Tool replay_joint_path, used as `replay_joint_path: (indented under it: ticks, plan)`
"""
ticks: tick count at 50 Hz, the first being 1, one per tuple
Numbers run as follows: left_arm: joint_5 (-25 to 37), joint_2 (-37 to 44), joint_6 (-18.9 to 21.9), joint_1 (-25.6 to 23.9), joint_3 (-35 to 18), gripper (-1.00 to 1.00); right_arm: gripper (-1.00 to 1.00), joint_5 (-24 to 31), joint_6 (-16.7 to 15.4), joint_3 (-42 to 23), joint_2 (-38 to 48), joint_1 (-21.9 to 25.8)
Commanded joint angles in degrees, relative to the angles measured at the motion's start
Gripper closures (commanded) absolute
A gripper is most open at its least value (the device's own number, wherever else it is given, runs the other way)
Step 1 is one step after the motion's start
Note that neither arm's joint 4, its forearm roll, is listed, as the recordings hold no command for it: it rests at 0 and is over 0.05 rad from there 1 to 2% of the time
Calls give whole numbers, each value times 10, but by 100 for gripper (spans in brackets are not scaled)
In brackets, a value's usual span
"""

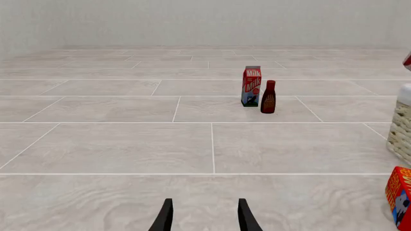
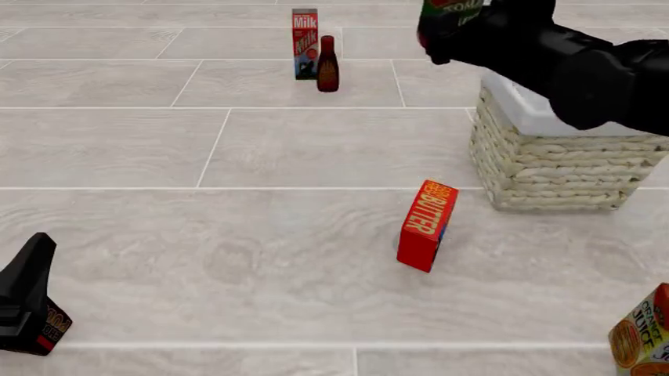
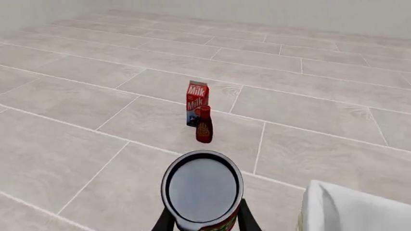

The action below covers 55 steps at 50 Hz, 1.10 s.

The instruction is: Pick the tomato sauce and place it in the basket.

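Matte black throughout, both arms. Right arm [image 2: 585, 66]: bulky, rounded housings with smooth shells. Left tool [image 2: 30, 301]: a tapered black wedge, narrowing to a blunt tip, with a small orange-and-red marking on a dark box partly hidden behind it (lettering too small to read). Fingers [image 1: 164, 217] slim, flat, dark blades, slightly splayed toward their bases. Right fingers [image 3: 247, 220] likewise black and thin.

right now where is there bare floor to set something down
Wide bare patch between the left gripper, the butter box and the milk carton with its bottle. It is crowded on the right: basket, juice carton, and the right gripper holding the tomato sauce.
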Motion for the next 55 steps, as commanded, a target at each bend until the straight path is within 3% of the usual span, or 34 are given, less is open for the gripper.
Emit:
replay_joint_path:
  ticks: [1,41,55]
  plan:
    - [0,0,0,0,0,-100,100,1,14,2,-14,-52]
    - [0,0,0,0,0,-100,100,-12,40,-15,7,-210]
    - [0,0,0,0,0,-100,100,-9,45,-28,23,-244]
